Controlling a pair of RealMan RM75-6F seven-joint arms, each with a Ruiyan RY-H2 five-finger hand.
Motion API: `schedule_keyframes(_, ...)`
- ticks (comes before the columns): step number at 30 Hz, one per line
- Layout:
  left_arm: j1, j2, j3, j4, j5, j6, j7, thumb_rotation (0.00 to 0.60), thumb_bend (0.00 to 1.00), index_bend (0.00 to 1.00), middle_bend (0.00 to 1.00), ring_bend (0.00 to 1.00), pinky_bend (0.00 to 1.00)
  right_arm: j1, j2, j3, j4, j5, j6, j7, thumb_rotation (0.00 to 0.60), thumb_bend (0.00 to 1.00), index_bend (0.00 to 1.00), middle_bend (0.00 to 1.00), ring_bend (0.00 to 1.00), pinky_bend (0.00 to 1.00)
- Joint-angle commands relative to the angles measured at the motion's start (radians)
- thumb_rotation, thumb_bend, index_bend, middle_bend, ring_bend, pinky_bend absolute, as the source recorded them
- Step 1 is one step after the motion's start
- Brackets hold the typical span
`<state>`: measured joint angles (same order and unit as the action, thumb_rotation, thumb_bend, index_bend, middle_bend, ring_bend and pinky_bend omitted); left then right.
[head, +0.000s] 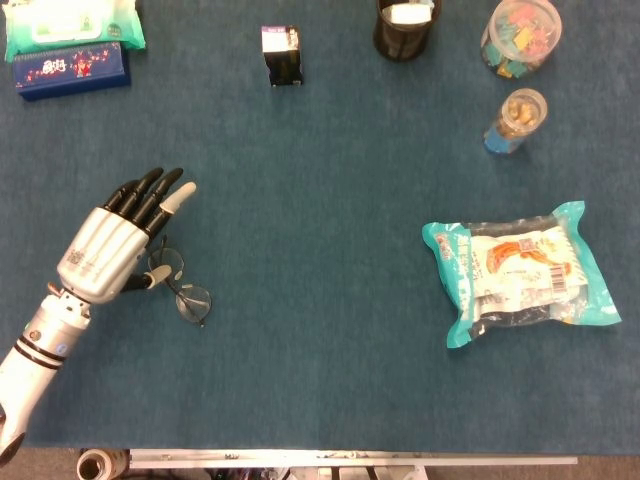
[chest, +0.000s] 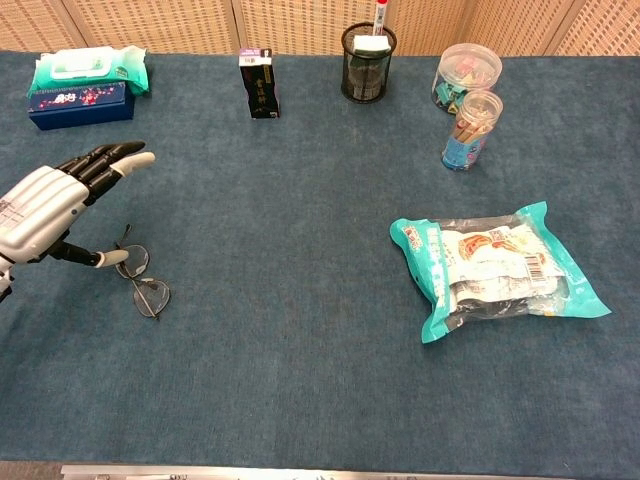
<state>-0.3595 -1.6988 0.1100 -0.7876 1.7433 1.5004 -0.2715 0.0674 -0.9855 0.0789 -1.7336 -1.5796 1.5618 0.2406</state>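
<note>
A: Blue felt covered the bench (head: 330, 330), and the left robot hand (head: 105, 250) hovered over its left part, fingers (head: 160, 195) stretched out and apart, holding nothing. Its thumb reached down beside a pair of glasses (head: 180, 285).

B: Did the thumb touch the glasses?

A: I could not tell from the head view. In the chest view the thumb tip sat just beside the near lens of the glasses (chest: 140, 280), close enough that contact stayed uncertain. The glasses lay flat on the bench, 1 lens under the robot hand's edge and the other out in the open toward the front.

B: And the right robot hand?

A: It showed in neither view.

B: What else sat on the bench?

A: A teal snack bag (head: 520, 272) lay flat on the right side, well apart from the glasses. Along the far edge stood a small dark carton (head: 282, 55), a black mesh pen cup (head: 405, 28), a clear tub of coloured clips (head: 520, 38) and, just in front of that, a clear jar with a blue label (head: 515, 122). In the far left corner a green pack of wipes (head: 70, 25) rested against a dark blue box (head: 70, 70).
</note>
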Motion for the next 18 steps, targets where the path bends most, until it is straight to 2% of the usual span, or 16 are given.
schedule_keyframes(1, 0.001, -0.005, 0.003, 0.005, 0.002, -0.001, -0.001, 0.6, 0.0, 0.0, 0.02, 0.02, 0.18, 0.0, 0.0, 0.0, 0.0, 0.0, 0.0, 0.0, 0.6, 0.21, 0.53, 0.43, 0.29, 0.29)
schedule_keyframes(18, 0.003, -0.009, 0.011, -0.001, 0.006, -0.001, 0.005, 0.6, 0.0, 0.0, 0.02, 0.02, 0.18, 0.0, 0.004, 0.002, -0.001, 0.003, 0.0, 0.009, 0.6, 0.21, 0.53, 0.43, 0.29, 0.29)
